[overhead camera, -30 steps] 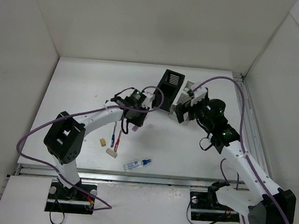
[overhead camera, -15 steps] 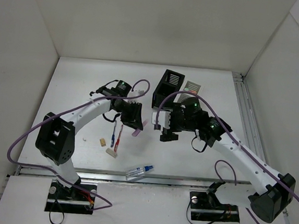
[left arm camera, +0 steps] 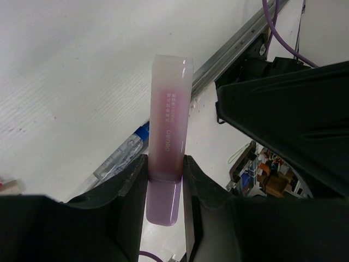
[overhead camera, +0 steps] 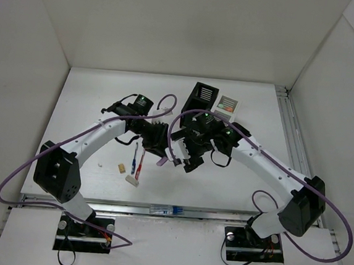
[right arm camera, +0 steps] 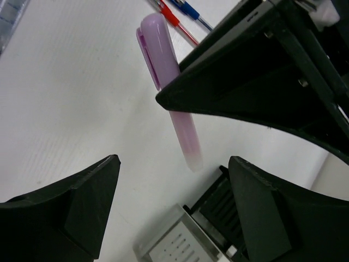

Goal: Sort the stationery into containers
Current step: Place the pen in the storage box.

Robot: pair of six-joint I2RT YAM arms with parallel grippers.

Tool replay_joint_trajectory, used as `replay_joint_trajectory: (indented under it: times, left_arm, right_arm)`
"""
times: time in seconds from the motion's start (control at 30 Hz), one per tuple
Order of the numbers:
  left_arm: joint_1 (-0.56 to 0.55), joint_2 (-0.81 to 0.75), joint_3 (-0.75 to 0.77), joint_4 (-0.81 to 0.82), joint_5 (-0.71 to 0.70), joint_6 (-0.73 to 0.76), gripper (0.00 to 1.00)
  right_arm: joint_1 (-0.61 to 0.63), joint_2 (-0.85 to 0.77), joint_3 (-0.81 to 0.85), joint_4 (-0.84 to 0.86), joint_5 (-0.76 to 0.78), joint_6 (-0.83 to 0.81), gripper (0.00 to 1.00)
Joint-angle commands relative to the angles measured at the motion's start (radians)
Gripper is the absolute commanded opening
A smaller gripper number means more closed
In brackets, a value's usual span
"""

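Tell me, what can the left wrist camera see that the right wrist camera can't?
Only the left wrist camera shows the blue cap of the clear tube lying by the metal rail. Only the right wrist camera shows the red pen and blue pen side by side, plus the black box and white box. Both show the pink marker pinched in the left hand.
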Motion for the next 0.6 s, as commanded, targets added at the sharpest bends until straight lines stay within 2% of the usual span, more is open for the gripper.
replay_joint_trajectory:
  times: [0.0,0.2,0.33,0.5,0.57]
  left_arm:
    - [-0.01,-0.024,0.051,-0.003,0.047,0.004,0.0]
    - [-0.01,-0.044,0.051,0.016,0.053,-0.004,0.0]
    - [-0.01,-0.039,0.051,0.013,0.045,-0.005,0.0]
    - [-0.01,-0.044,0.056,0.051,0.074,-0.007,0.0]
    - [-0.01,-0.055,0.059,0.051,0.067,-0.002,0.0]
  right_arm:
    - [0.005,0.022,0.056,-0.008,-0.137,-0.034,0.77]
    - [0.006,0.094,0.059,0.031,-0.236,0.008,0.64]
    - [0.005,0.118,0.053,0.086,-0.289,0.051,0.44]
    - [0.006,0.115,0.004,0.21,-0.294,0.133,0.32]
    - [0.008,0.117,-0.01,0.28,-0.276,0.179,0.24]
